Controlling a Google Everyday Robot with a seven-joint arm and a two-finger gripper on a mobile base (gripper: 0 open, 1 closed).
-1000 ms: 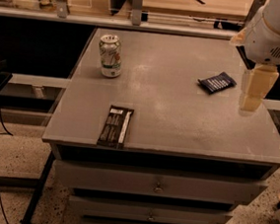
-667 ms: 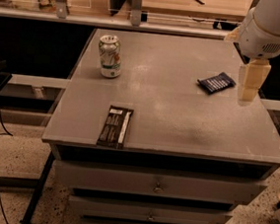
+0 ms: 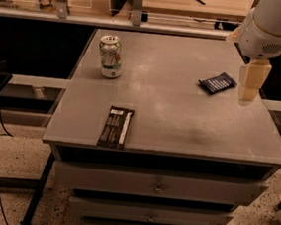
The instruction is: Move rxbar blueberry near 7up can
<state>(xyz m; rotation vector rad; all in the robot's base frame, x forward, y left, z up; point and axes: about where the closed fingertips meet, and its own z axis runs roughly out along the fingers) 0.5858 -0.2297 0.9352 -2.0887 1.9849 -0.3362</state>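
Note:
The rxbar blueberry, a small flat navy wrapper with white print, lies on the right side of the grey table top. The 7up can stands upright at the far left of the table. My gripper hangs from the white arm at the right edge of the view, pointing down, just right of the rxbar blueberry and a little above the table. It holds nothing that I can see.
A longer black-brown bar with a white stripe lies near the table's front left edge. Drawers sit under the top. A shelf with a rail and packages runs behind the table.
My gripper has moved a little to the left, closer to the rxbar blueberry. The bar, the can and the long bar have not moved.

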